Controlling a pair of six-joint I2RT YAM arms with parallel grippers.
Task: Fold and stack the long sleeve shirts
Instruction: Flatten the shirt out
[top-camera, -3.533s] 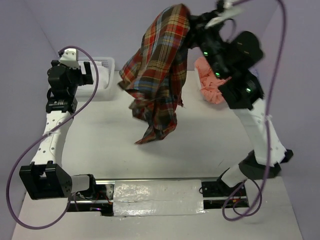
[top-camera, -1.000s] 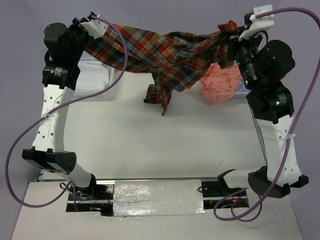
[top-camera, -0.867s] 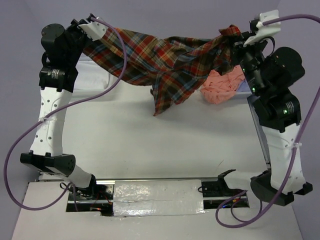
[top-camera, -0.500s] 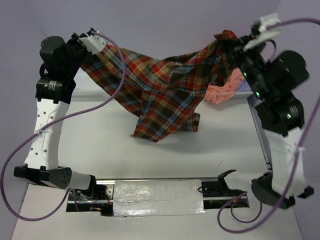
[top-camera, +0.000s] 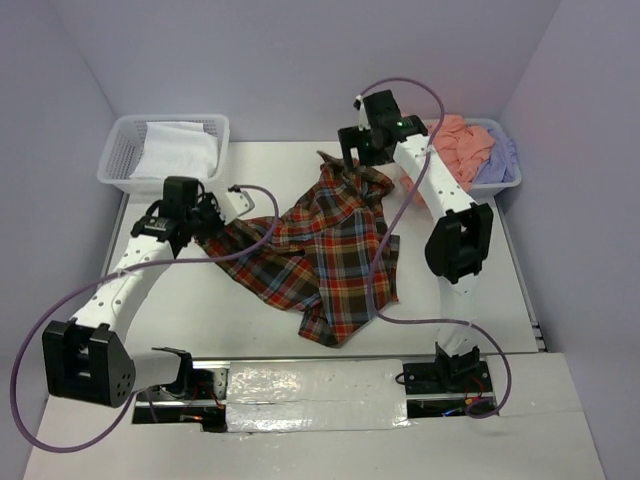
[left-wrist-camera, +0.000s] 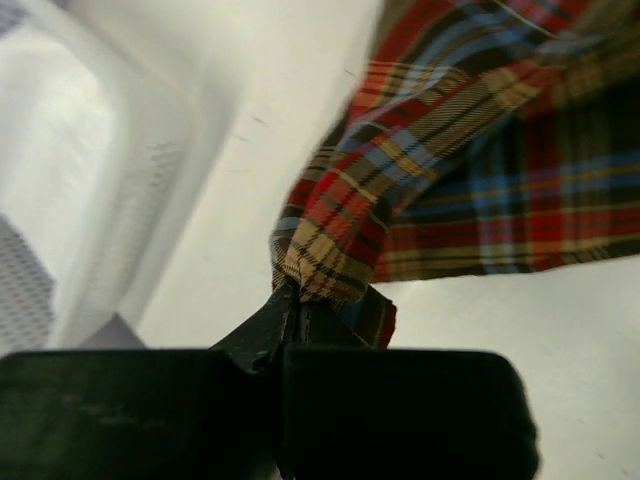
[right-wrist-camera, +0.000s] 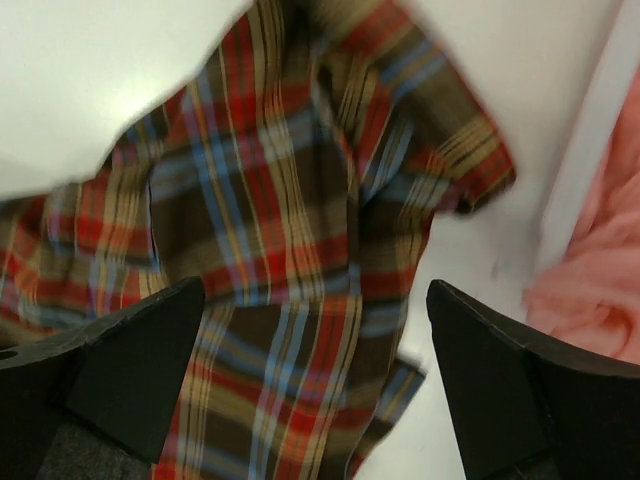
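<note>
Having been strung in the air between both arms a moment ago, the plaid shirt (top-camera: 320, 250) is now laid rumpled on the table (top-camera: 200, 310), ready to be flattened. Its bunched left corner is pinched tight by the left gripper (left-wrist-camera: 290, 300), while the right gripper (top-camera: 352, 152) is spread open above the soft woven far edge. The salmon-pink shirt (top-camera: 462, 145) and lavender shirt (top-camera: 500, 155) are heaped in the far-right basket (top-camera: 505, 185).

The plaid shirt (top-camera: 320, 250) sprawled over the middle of the surface (top-camera: 200, 312), leaving bare strips at its near left and its right. White baskets blocked the far-left (top-camera: 112, 160) and far-right (top-camera: 505, 187) corners. The right arm (top-camera: 432, 182) and a purple cable (top-camera: 367, 285) crossed the shirt's right side.
</note>
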